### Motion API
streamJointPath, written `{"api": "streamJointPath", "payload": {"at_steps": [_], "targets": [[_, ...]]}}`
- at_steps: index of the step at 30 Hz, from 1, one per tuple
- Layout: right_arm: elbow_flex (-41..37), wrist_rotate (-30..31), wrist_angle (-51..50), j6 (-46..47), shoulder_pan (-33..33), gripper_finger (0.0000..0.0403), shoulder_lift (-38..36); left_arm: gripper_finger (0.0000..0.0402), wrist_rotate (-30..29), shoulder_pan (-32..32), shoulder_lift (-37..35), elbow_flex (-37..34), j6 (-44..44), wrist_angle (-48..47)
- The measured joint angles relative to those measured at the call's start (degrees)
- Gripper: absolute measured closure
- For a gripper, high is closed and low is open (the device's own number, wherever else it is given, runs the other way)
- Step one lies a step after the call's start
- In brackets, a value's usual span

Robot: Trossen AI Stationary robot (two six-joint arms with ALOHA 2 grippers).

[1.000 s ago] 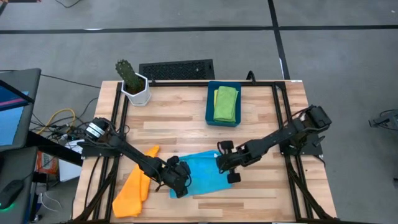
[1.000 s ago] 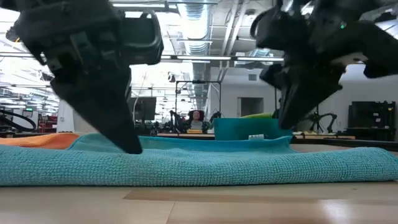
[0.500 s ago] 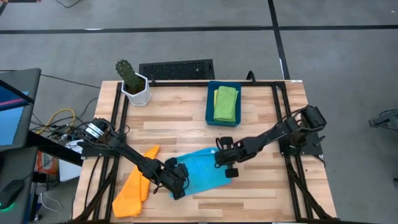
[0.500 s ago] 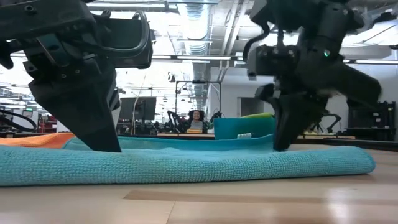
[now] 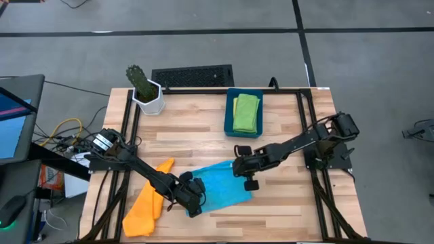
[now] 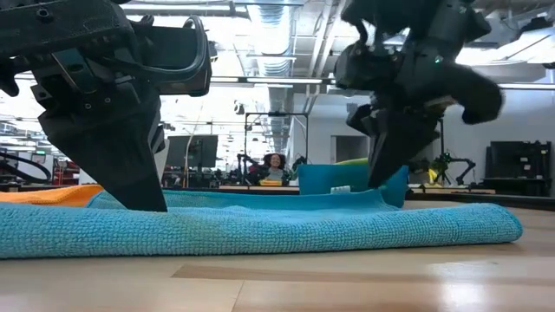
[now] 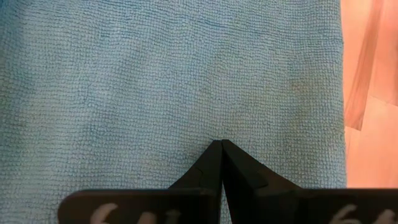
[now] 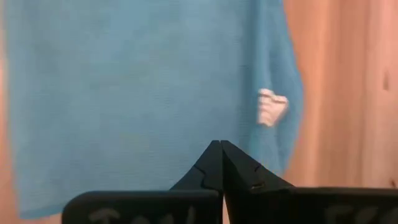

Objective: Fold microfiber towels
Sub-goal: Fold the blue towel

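A light blue microfiber towel [image 5: 220,188] lies spread on the wooden table [image 5: 190,129], near the front edge. My left gripper [image 5: 195,202] is shut, with its tips [image 7: 221,143] down on the towel's left part. My right gripper [image 5: 239,169] is shut over the towel's far right part; in the low view its tips [image 6: 379,182] stand at the towel's far edge. An orange towel [image 5: 146,203] lies to the left of the blue one. A folded green towel [image 5: 246,112] rests in the dark blue bin [image 5: 229,112]. My left gripper presses its shut fingertips [image 6: 147,204] down on the blue towel's top [image 7: 211,112], a little in from its left edge. The fingers slant down from the table's left. The towel lies flat on the table under them. My right gripper: I cannot tell whether its tips touch the towel.
A potted cactus [image 5: 144,91] stands at the far left corner. A black grille-like object [image 5: 193,76] lies just beyond the far edge. Bare wood shows between the bin and the blue towel. In the low view a person [image 6: 276,165] sits far off in the room.
My right gripper has moved toward the table's far edge, along the towel's far right part. The towel's right end has drawn in toward the left; its left part stays pinned under my left gripper.
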Motion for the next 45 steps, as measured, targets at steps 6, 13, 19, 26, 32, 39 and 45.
{"api": "streamJointPath", "payload": {"at_steps": [6,13,19,26,32,39,45], "targets": [[0.2,0.47,1.49,-1.64,-0.08,0.0394,2.1,0.0401,0.05,-0.05,0.0,0.0,0.01,-0.4],[0.06,2.24,1.0,-2.61,-4.82,0.0379,2.51,0.0401,0.12,-0.15,-0.02,0.0,0.46,-0.96],[0.06,3.26,1.04,-4.14,-9.9,0.0391,1.92,0.0401,0.09,-0.15,-0.02,0.0,1.39,-1.23],[0.06,2.95,0.68,-1.69,-13.38,0.0367,1.21,0.0401,0.29,-0.13,-0.6,-0.1,-1.92,-1.69],[0.06,3.2,3.68,1.95,-11.05,0.0392,-7.59,0.0401,-3.0,0.96,-7.93,-0.16,-5.56,-3.59],[-12.7,7.26,30.91,10.7,-5.42,0.038,-16.12,0.0401,-22.91,0.61,-14.31,-0.11,-7.88,-9.02],[-26.18,11.15,57.03,16.48,-2.91,0.0396,-11.39,0.0401,-28.01,0.69,-9.34,-3.58,-9.52,0.9]]}}
